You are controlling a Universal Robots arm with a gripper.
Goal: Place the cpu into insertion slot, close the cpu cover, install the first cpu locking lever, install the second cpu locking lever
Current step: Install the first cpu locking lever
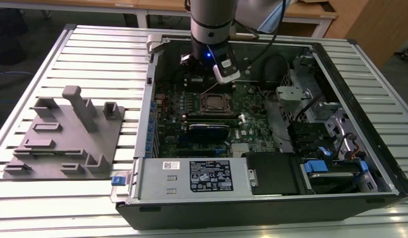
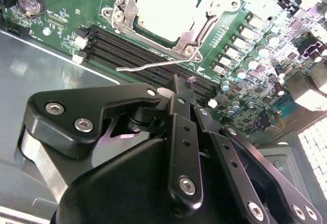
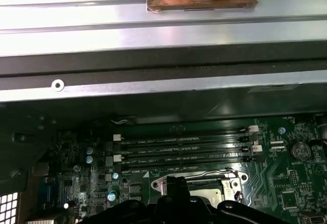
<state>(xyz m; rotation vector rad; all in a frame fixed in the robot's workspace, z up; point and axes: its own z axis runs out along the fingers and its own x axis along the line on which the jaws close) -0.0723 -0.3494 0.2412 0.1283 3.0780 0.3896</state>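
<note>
Tool shut, empty, near the insertion slot; its thin locking lever looks stiff and springy, best caught at the tip

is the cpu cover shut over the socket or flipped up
Shut, it seems: in the second wrist view the cpu cover lies flat around the cpu. A thin locking lever sticks out unlatched.

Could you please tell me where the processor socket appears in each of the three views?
Exterior view: the socket sits in the middle of the motherboard.
Second wrist view: the socket lies beyond the loose wire lever.
First wrist view: the socket lies right behind the gripper.
Shared landmark: the long memory slots beside it.
</note>
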